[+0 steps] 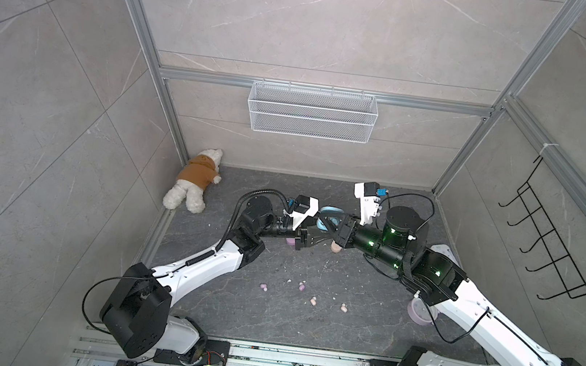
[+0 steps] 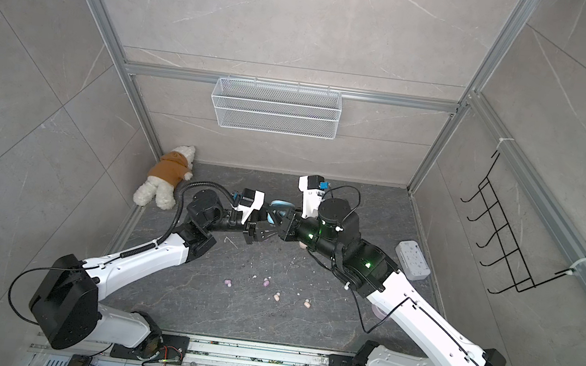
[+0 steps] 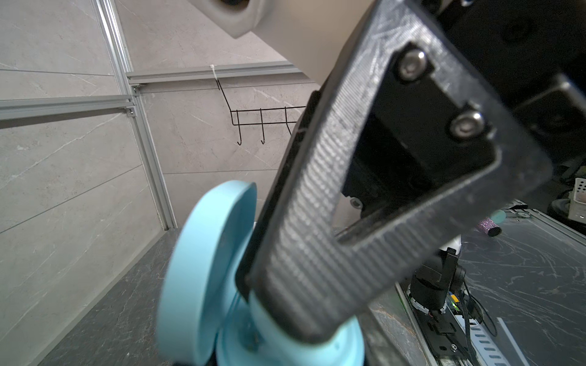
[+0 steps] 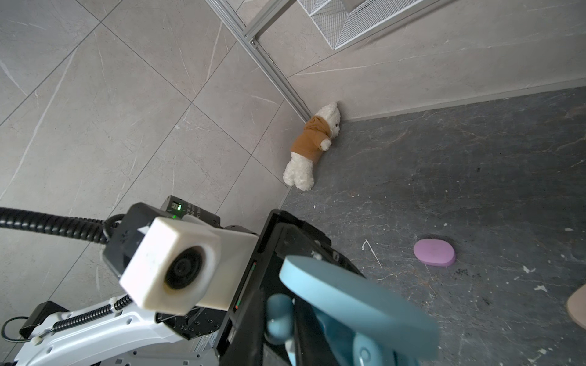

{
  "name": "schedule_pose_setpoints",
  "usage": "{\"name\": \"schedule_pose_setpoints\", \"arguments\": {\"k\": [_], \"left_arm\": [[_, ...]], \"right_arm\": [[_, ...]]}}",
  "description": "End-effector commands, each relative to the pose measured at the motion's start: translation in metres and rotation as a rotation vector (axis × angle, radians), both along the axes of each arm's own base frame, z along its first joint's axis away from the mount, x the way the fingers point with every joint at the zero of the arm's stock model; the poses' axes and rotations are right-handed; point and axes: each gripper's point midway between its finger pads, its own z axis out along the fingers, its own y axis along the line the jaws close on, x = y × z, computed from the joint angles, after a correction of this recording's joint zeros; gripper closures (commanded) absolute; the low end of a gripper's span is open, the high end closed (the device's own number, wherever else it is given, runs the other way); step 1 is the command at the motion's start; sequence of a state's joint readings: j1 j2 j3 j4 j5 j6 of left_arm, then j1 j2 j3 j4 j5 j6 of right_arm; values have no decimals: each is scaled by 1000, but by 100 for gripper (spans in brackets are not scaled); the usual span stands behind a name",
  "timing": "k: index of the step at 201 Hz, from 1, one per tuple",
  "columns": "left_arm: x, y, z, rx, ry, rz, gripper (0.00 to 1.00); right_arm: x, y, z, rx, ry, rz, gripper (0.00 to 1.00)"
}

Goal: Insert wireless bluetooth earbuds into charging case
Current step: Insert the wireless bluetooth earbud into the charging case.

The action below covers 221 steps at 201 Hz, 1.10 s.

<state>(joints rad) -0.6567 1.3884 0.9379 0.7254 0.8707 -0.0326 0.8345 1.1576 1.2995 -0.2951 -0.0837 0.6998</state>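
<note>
— Trouble could come fast here: both arms have met over the middle of the floor, with the open blue case (image 1: 329,217) between them.

— Who's got it?

— Left claw (image 1: 309,240) is pressed tight on the case base; you see its finger (image 3: 317,253) clamped right against the blue shell, lid swung up beside it. Right claw (image 2: 280,228) is pressed together too, tips at the case, but what it pinches I can't tell.

— So what goes wrong?

— I'd say a slip. If the two pull against each other, that case could twist out or the lid snap shut.

— And the buds?

— Two lilac buds (image 1: 263,286) and two peach buds (image 1: 313,301) lie loose on the floor (image 1: 362,314), well towards the front edge, well apart from both claws. Blue ones I can't make out. A shut lilac case (image 4: 434,252) sits on the floor near the left arm.
</note>
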Motion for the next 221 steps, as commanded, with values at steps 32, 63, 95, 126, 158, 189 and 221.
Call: {"name": "schedule_pose_setpoints", "arguments": {"k": [32,63,95,126,158,189,221], "left_arm": [[-13,7,38,-65,-119,-8,84],[-13,8,41,-69,-127,-4,84],[-13,8,43,-72,-134,0,84],[-14,9,43,-69,-135,1,84],[-14,9,41,-66,-132,2,84],[-15,10,42,-68,-132,1,84],[-14,9,39,-60,-127,3,84]], "right_arm": [[1,1,-8,-20,25,4,81],[1,1,-7,-38,27,7,80],[1,0,-7,-43,31,3,75],[2,-1,-3,-46,26,-2,74],[3,-4,3,-55,19,-16,72],[3,-6,7,-73,11,-28,69],[2,-10,11,-67,1,-39,68]]}}
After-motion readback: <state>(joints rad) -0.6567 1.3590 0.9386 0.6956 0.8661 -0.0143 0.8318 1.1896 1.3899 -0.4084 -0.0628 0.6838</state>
